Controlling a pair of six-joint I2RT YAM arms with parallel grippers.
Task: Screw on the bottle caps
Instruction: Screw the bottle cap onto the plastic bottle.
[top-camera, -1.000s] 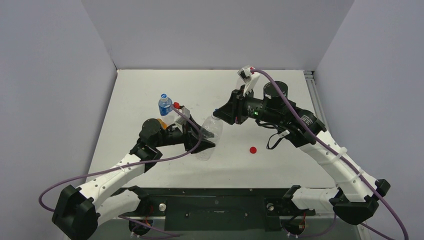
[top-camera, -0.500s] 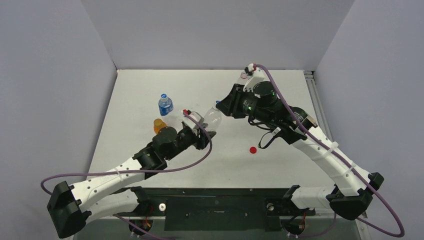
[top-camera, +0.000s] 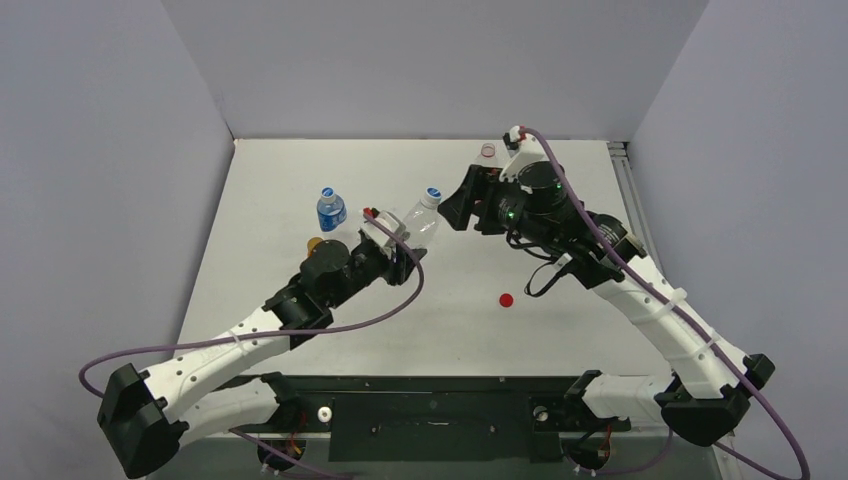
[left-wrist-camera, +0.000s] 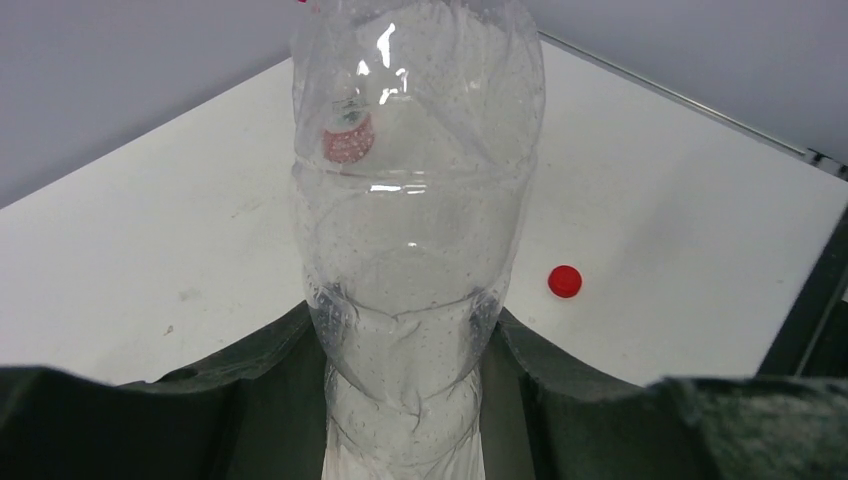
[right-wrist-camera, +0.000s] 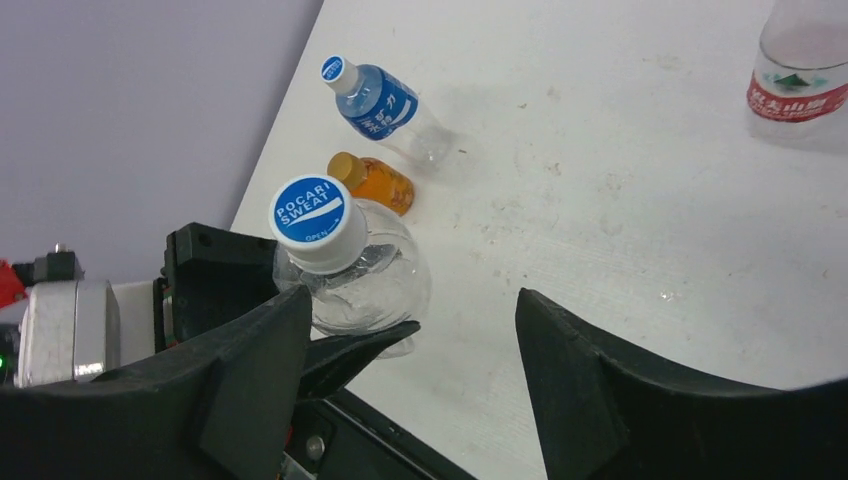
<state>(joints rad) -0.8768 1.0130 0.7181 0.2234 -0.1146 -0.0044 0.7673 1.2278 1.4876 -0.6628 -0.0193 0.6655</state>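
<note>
Plastic dimpled bottle (left-wrist-camera: 415, 250) with round blue-and-white cap (right-wrist-camera: 309, 212) sits in left end effector (left-wrist-camera: 405, 318).

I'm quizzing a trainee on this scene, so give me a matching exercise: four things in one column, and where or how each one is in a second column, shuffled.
Things
1. red cap
2. clear bottle
3. red-labelled bottle
4. right gripper

States
A. open, holding nothing
B. standing near the far edge of the table
C. lying loose on the table
D. clamped in the left gripper

Pairs: 1-C, 2-D, 3-B, 4-A
</note>
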